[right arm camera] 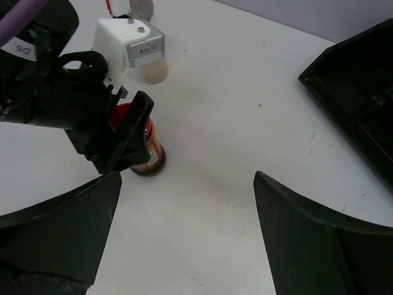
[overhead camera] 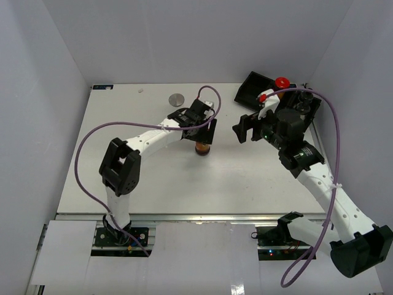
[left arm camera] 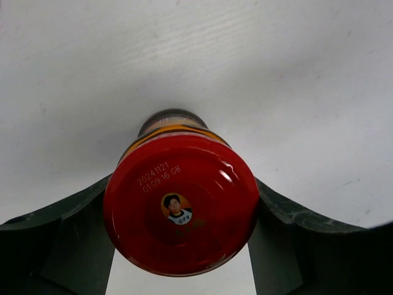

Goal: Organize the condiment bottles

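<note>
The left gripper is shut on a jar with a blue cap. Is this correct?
No: the cap is red, as the left wrist view shows. The left gripper is indeed shut on that jar.

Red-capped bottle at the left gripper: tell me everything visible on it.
The red-capped bottle is small, with a glossy round red cap that carries a white printed date code and a small oval portrait mark. Under the cap runs an orange band, and the body shows brown contents and part of a label. It is upright, and its base is held just above the white table near mid-table, away from the black tray. The left gripper is closed on it from above, with its dark fingers on either side just below the cap.
</note>
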